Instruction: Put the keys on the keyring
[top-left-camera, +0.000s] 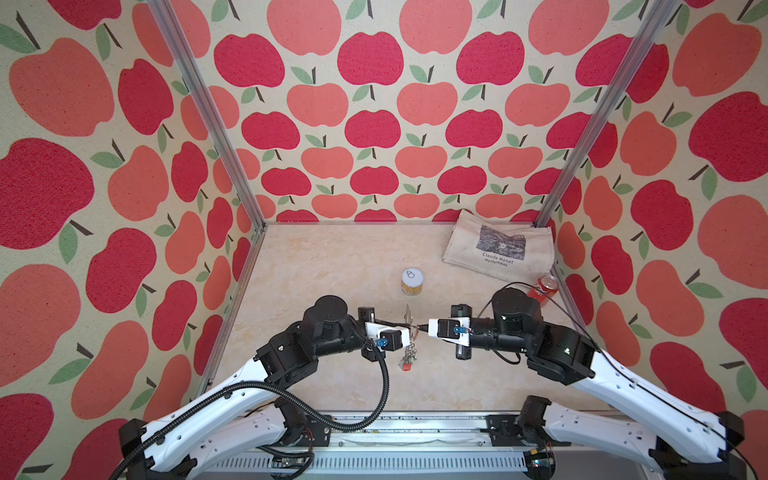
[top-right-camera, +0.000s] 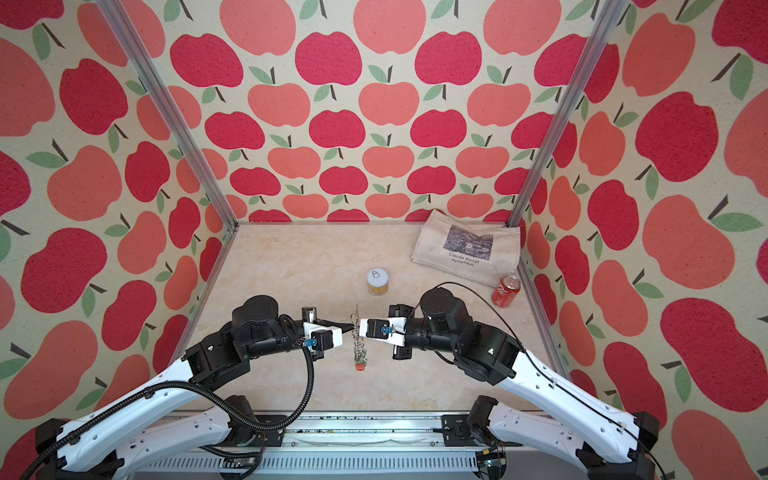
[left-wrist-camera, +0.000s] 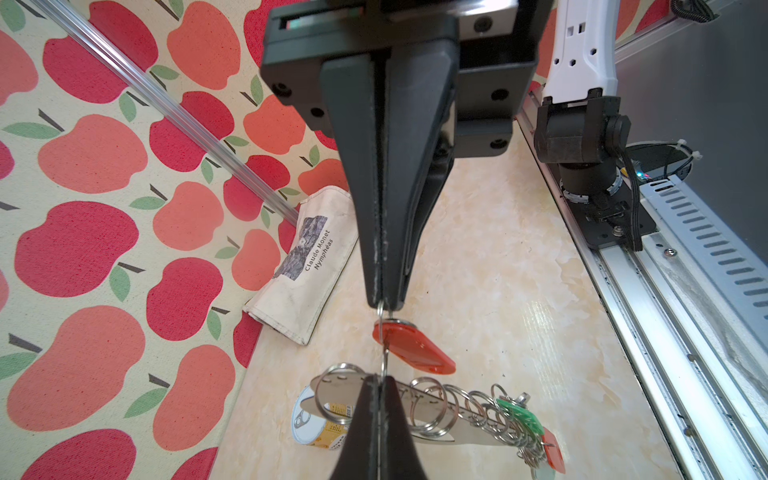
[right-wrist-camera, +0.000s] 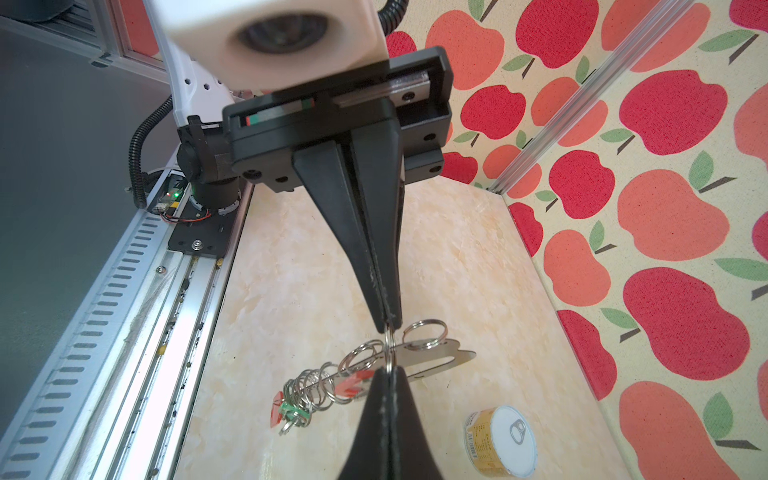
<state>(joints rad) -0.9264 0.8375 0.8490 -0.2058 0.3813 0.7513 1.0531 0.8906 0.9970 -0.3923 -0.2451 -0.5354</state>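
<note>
Both end effectors meet tip to tip over the surface, jaws together. The left end effector pinches the keyring at its ring row. The right end effector pinches a thin ring carrying a red-tagged key.

In both top views we only get the keyring edge-on, with a bunch of keys hanging at the end nearer the arm bases. Both wrists show us the red tag on the pinched ring, plus a green-tagged key at the row's far end. The right wrist shows the plate flat-on.

The tin can, cola can and tote bag sit apart. We see the cola can in the top views only.
</note>
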